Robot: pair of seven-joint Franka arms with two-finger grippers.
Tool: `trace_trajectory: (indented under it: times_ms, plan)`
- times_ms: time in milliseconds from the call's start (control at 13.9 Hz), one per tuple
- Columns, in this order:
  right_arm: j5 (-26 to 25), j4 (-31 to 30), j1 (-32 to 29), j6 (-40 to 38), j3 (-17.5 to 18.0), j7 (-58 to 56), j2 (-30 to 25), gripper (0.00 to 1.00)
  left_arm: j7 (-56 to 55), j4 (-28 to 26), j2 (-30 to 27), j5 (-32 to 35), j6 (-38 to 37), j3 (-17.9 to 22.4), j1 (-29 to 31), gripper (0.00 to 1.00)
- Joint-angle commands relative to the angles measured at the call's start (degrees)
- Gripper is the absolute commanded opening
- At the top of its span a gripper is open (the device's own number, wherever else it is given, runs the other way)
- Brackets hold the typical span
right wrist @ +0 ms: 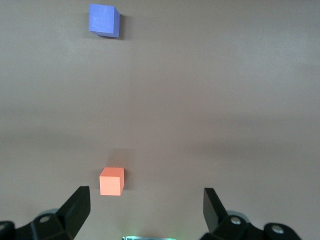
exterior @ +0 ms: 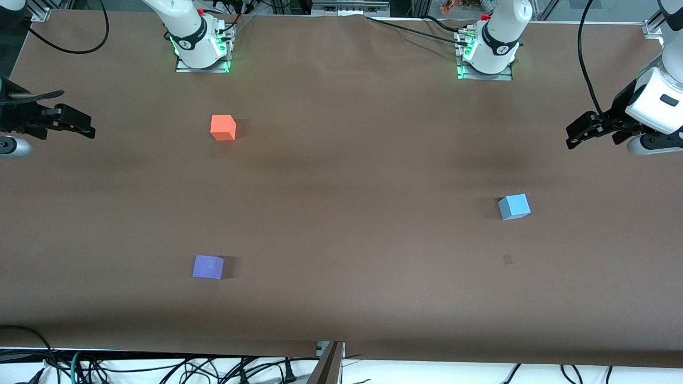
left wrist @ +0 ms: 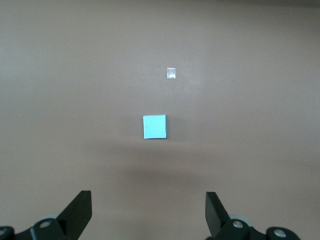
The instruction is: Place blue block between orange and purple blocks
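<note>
Both pincers (exterior: 572, 140) (exterior: 88, 129) open, raised, idle.

high front camera faces robots, wrist cameras look down

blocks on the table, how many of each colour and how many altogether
orange block: 1
purple block: 1
blue block: 1
total: 3
</note>
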Motion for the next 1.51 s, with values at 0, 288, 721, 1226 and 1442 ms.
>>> trace_trajectory:
  times_ms: [0, 288, 721, 1226, 1442]
  plan:
    - [1.1, -0.1, -0.6, 0.4, 0.2, -0.8, -0.2, 1.0, -0.8, 0.7, -0.2, 0.8, -0.7, -0.1, -0.3, 1.0]
    - [1.1, -0.1, -0.6, 0.4, 0.2, -0.8, 0.1, 1.0, -0.9, 0.7, -0.2, 0.8, -0.7, -0.2, -0.4, 1.0]
    - [1.0, -0.1, -0.6, 0.4, 0.2, -0.9, 0.1, 1.0, -2.0, -1.0, 3.2, 0.4, 2.3, -0.3, -0.3, 1.0]
    - [1.1, -0.1, -0.6, 0.4, -0.2, -0.9, 0.2, 1.0, -5.8, -17.6, 11.3, 0.2, 29.9, -0.2, 0.1, 1.0]
    - [1.1, -0.1, -0.6, 0.4, -0.2, -0.9, 0.1, 1.0, -6.1, -18.0, 17.6, 0.3, 36.3, -0.1, 1.7, 1.0]
